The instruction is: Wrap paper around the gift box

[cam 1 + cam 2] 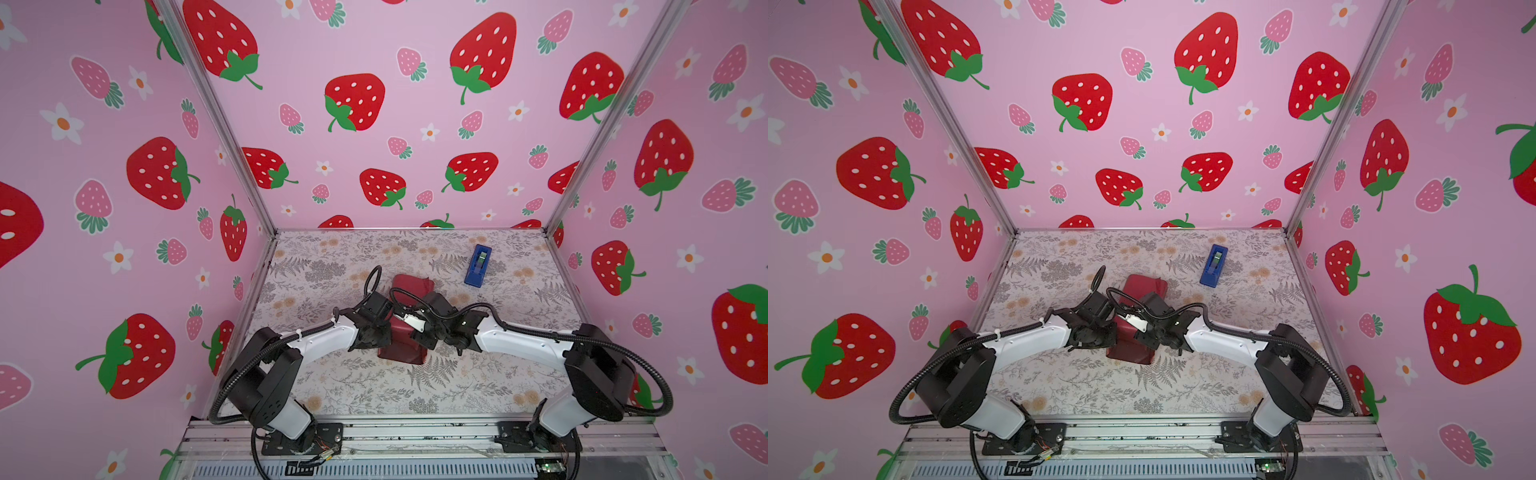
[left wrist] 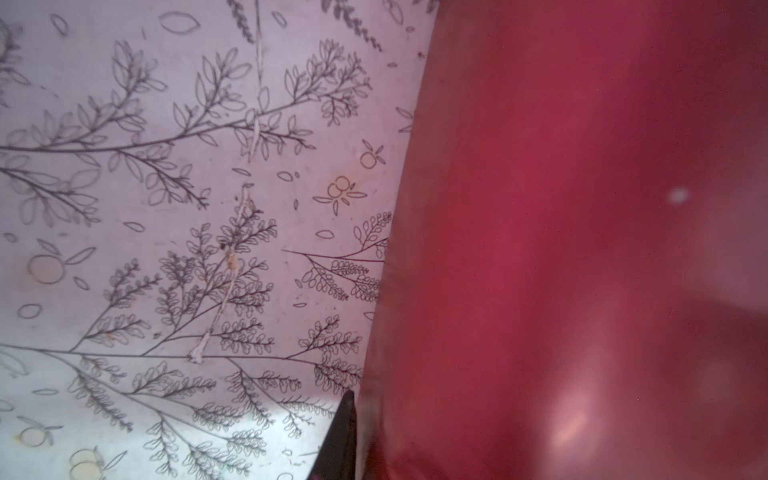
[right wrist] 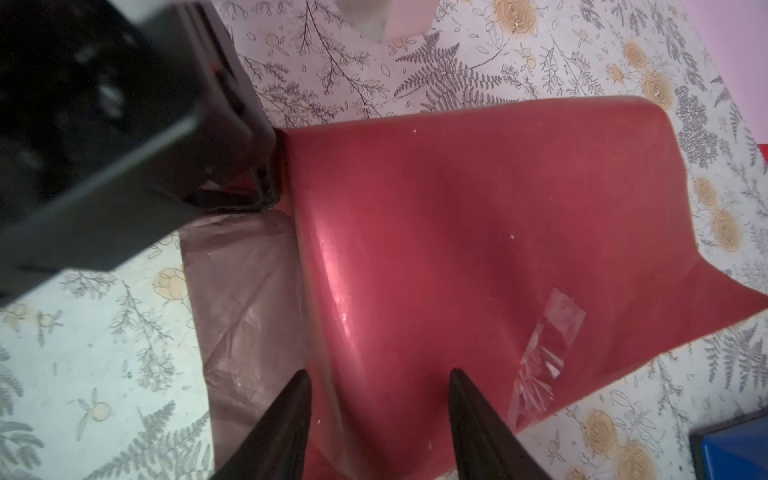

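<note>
The right end effector (image 3: 379, 372) stands half-wide and empty over the red paper (image 3: 457, 208) humped beneath it; the gift box, I'd guess, is hidden underneath. Opposite, the left end effector (image 3: 268, 193) touches the fold's edge, grip unclear. If it lets go, the crumpled clear tape (image 3: 548, 332) may not hold the flap shut.

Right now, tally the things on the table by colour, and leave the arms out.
Red: 1, the wrapping paper
Blue: 1, the tape dispenser
Clear: 1, a strip of tape stuck on the paper
Total: 3
The gift box is not in sight, so it is not counted.
</note>
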### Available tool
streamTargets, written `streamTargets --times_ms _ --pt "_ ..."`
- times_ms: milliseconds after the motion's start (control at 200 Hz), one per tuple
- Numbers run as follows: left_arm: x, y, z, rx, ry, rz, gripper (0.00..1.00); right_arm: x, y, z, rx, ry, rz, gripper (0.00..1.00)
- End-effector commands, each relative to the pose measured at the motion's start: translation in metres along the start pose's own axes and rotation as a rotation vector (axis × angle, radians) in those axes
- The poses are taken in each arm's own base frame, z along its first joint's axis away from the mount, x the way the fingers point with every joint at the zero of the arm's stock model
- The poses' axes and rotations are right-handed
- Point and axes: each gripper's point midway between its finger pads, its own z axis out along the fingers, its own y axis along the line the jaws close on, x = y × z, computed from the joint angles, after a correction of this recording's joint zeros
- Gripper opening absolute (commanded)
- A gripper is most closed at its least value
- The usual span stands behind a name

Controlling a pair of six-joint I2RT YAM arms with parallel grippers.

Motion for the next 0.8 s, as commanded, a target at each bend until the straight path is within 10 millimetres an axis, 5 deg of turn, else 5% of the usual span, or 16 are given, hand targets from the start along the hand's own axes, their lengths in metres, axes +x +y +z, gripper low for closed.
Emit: streamTargets --times_ms 0,435,570,795 --pt "-0.005 -0.003 -0.009 0.03 -0.03 -0.005 0.2 0.009 0.0 0.006 0.029 0.035 -0.098 0.54" --pt "-0.03 0.022 -0.061 0.025 -0.169 -0.104 0.33 0.025 -0.001 0.011 0.05 0.081 -0.127 0.49" --pt "-0.032 0.036 -0.052 0.019 -0.127 -0.153 0.33 0.025 0.0 0.011 0.045 0.078 -0.125 0.47" --pt "-0.033 0.022 -0.025 0.075 -0.024 -0.117 0.18 0.02 0.002 0.011 0.033 0.06 -0.112 0.45"
